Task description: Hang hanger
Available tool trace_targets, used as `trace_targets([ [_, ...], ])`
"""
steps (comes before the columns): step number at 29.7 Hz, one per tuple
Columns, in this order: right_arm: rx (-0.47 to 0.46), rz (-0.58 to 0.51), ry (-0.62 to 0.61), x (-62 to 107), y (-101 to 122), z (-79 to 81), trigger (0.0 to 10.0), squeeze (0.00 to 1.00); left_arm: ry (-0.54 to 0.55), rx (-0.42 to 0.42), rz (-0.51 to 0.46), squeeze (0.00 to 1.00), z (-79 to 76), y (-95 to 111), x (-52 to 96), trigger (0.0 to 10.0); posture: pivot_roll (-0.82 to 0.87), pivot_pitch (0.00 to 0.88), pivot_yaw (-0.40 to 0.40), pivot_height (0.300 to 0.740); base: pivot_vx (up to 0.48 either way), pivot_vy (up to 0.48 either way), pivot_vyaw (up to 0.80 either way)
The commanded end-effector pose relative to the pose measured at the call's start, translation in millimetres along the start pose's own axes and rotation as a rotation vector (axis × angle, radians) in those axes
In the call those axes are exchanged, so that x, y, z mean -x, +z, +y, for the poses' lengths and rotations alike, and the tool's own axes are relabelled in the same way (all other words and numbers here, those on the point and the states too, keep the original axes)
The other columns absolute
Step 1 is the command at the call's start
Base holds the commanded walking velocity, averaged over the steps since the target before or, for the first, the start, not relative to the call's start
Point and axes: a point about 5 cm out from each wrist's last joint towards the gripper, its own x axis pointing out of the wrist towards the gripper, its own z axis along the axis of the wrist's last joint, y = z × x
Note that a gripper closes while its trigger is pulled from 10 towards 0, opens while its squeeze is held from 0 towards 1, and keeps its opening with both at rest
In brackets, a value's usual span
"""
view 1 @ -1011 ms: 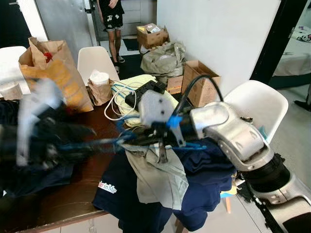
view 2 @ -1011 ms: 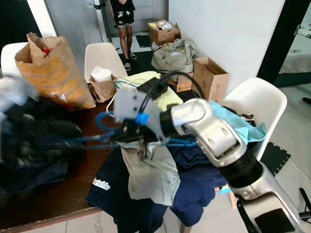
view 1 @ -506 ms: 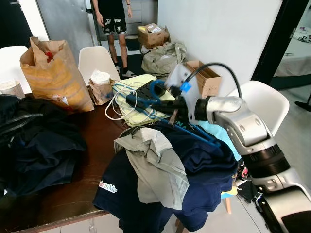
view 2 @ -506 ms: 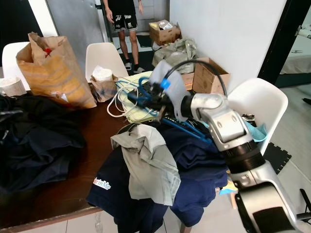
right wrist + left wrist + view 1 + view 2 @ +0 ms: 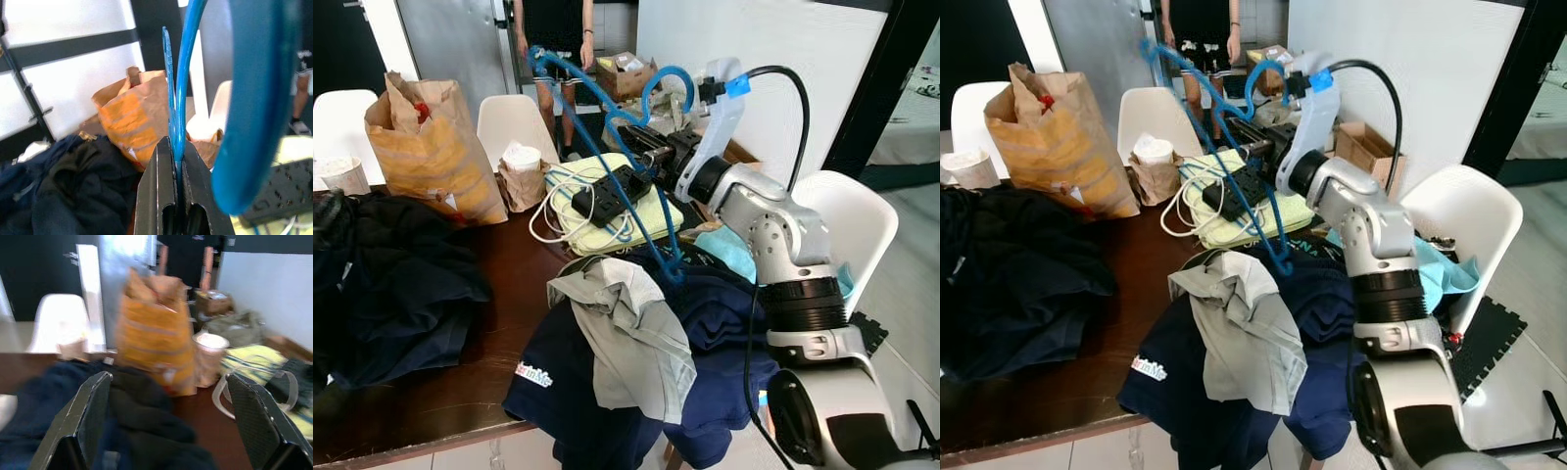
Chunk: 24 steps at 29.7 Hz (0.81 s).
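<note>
A blue plastic hanger is raised above the brown table. Its hook curls near the top, and its lower end hangs just over the clothes pile. My right gripper is shut on it. In the right wrist view the fingers pinch the hanger's thin blue bar. My left gripper stands open with nothing between its fingers, over dark clothing at the table's left.
A grey shirt lies on navy garments at the table's front edge. Dark clothes are heaped at the left. A paper bag, a power strip, white chairs and a standing person are behind.
My right arm has lifted the hanger off the clothes pile, up and toward the far side of the table. My left arm has pulled back to the left.
</note>
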Motion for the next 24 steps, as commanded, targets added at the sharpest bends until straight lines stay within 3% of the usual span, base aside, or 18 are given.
trace_targets([
  [1, -0.063, -0.023, -0.001, -4.1, 2.3, 6.4, 10.0, 0.0, -0.061, -0.071, -0.052, 0.0, -21.3, 10.0, -2.7, 10.0, 0.05, 0.0, -0.023, 0.74, 0.0, 0.0, 0.0],
  [5, -0.086, -0.03, -0.002, -4.9, 1.9, 8.3, 10.0, 0.0, -0.078, -0.096, -0.06, 0.0, -27.3, 11.6, -3.1, 10.0, 0.05, 0.0, -0.023, 0.74, 0.0, 0.0, 0.0],
  [7, -0.072, -0.001, 0.046, -6.1, -11.7, 22.0, 10.0, 0.0, -0.115, -0.288, -0.262, 0.0, -7.7, 94.1, -24.7, 10.0, 0.1, 0.0, -0.015, 0.74, 0.0, 0.0, 0.0],
  [9, -0.072, -0.001, 0.046, -6.1, -11.7, 22.0, 10.0, 0.0, -0.115, -0.288, -0.262, 0.0, -7.7, 94.1, -24.7, 10.0, 0.1, 0.0, -0.015, 0.74, 0.0, 0.0, 0.0],
  [10, -0.066, 0.009, 0.063, -6.3, -16.0, 26.2, 10.0, 0.0, -0.116, -0.35, -0.333, 0.0, -0.3, 126.5, -26.3, 10.0, 0.1, 0.0, -0.015, 0.74, 0.0, 0.0, 0.0],
  [11, -0.066, 0.009, 0.063, -6.3, -16.0, 26.2, 10.0, 0.0, -0.116, -0.35, -0.333, 0.0, -0.3, 126.5, -26.3, 10.0, 0.1, 0.0, -0.015, 0.74, 0.0, 0.0, 0.0],
  [12, -0.064, 0.015, 0.075, -6.9, -19.2, 29.8, 10.0, 0.0, -0.113, -0.385, -0.4, 0.0, 4.0, 155.6, -27.8, 10.0, 0.1, 0.0, -0.001, 0.74, 0.0, 0.0, 0.0],
  [13, -0.059, 0.015, 0.079, -7.5, -19.9, 31.5, 10.0, 0.0, -0.129, -0.406, -0.439, 0.0, 1.9, 171.0, -30.9, 10.0, 0.09, 0.0, 0.002, 0.74, 0.0, 0.0, 0.0],
  [16, -0.049, 0.012, 0.079, -8.0, -19.7, 33.4, 10.0, 0.0, -0.157, -0.431, -0.473, 0.0, -4.4, 182.8, -35.9, 10.0, 0.08, 0.0, 0.004, 0.74, 0.0, 0.0, 0.0],
  [24, -0.034, 0.024, 0.072, -6.1, -18.9, 32.9, 10.0, 0.0, -0.168, -0.406, -0.455, 0.0, -13.3, 169.2, -40.1, 10.0, 0.07, 0.0, 0.003, 0.74, 0.0, 0.0, 0.0],
])
